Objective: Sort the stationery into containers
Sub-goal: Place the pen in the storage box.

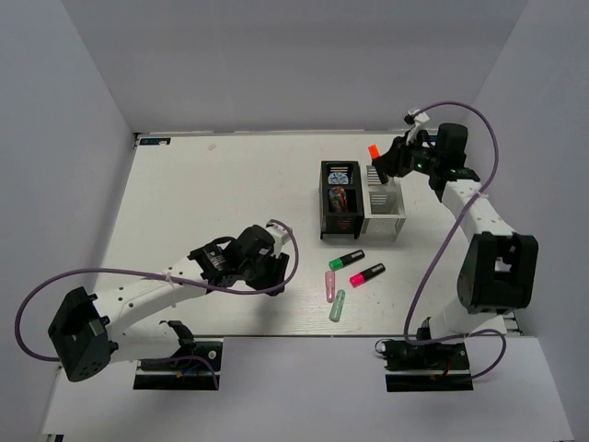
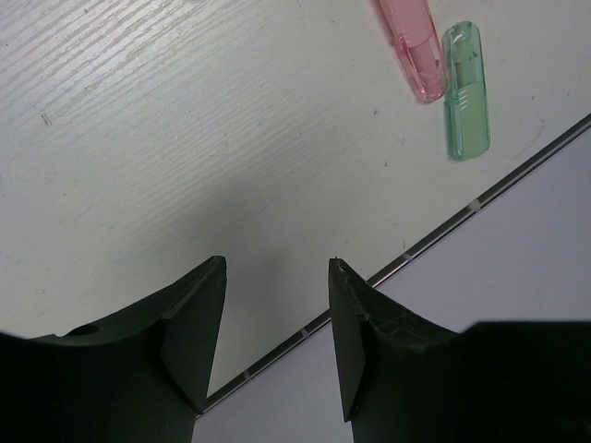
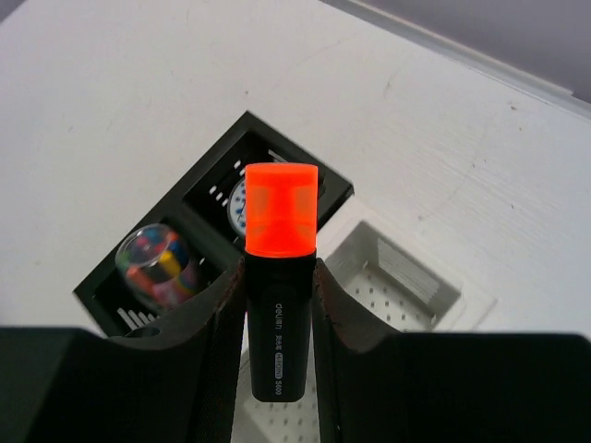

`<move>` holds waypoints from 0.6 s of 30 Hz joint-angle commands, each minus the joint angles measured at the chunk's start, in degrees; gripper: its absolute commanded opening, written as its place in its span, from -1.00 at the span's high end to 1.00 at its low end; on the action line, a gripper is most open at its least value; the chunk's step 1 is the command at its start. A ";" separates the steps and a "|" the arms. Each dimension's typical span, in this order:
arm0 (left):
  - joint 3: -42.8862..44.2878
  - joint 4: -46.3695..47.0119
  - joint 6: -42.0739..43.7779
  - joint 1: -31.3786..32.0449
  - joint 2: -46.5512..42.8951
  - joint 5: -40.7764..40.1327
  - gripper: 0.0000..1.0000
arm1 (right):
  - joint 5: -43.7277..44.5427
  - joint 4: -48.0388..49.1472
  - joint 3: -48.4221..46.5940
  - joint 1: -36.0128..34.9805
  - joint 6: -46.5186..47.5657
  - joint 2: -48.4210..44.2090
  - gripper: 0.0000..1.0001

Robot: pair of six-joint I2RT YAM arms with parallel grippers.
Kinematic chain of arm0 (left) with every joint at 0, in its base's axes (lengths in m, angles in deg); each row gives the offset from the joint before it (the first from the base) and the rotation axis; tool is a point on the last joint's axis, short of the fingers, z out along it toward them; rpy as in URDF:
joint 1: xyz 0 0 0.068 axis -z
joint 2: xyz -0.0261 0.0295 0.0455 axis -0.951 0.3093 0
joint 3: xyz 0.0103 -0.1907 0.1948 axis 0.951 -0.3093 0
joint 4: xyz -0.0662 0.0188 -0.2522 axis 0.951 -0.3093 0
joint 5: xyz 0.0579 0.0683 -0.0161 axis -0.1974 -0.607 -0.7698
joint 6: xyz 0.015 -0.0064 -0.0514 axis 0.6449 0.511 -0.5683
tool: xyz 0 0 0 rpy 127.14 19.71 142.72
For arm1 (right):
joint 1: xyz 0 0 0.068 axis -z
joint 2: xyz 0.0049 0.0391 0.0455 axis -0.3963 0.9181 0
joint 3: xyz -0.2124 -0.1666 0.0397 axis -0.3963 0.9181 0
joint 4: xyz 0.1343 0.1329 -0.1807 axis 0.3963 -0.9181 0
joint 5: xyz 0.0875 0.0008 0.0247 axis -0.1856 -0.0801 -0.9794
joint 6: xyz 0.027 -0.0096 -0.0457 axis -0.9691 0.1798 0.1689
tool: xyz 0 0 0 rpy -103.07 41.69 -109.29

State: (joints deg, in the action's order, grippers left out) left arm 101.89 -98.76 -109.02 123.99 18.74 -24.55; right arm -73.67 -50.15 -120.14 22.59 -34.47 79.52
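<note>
right end effector (image 3: pixel 275 273): clamps blocky orange-capped highlighter (image 3: pixel 280 305) | left end effector (image 2: pixel 277 268): part-open, empty, above woodgrain table (image 2: pixel 138 138)

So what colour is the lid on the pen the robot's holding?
The cap is bright orange, on a black highlighter. The right wrist view shows it best.

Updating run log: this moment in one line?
right hand: grips orange highlighter at white organizer; left hand: open; pink capsule, green capsule: on table

Orange-capped black highlighter (image 3: pixel 277 341) — pink capsule (image 2: pixel 413 46), green capsule (image 2: pixel 464 88), black organizer (image 1: pixel 339 230), white organizer (image 1: pixel 385 224).
</note>
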 commanded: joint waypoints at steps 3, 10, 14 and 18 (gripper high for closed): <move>2.73 -0.48 -1.62 0.72 0.78 -1.20 -0.17 | -8.07 20.22 -3.41 0.23 -4.26 6.84 1.00; 4.57 -1.36 -2.06 1.25 2.53 -1.82 -0.17 | -9.04 22.96 -5.69 0.05 1.10 13.26 1.00; 5.63 -1.36 -1.71 2.13 3.76 -2.26 -0.17 | -8.42 21.47 -5.61 1.98 3.64 14.75 1.00; 8.17 -1.79 -0.92 4.06 5.96 -2.17 -0.26 | -7.37 20.85 -4.29 2.60 5.41 16.16 1.00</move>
State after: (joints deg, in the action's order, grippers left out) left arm 106.53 -100.62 -110.46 126.63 24.03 -26.28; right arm -81.19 -31.55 -123.53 24.43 -31.91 94.51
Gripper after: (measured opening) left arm 0.622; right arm 0.336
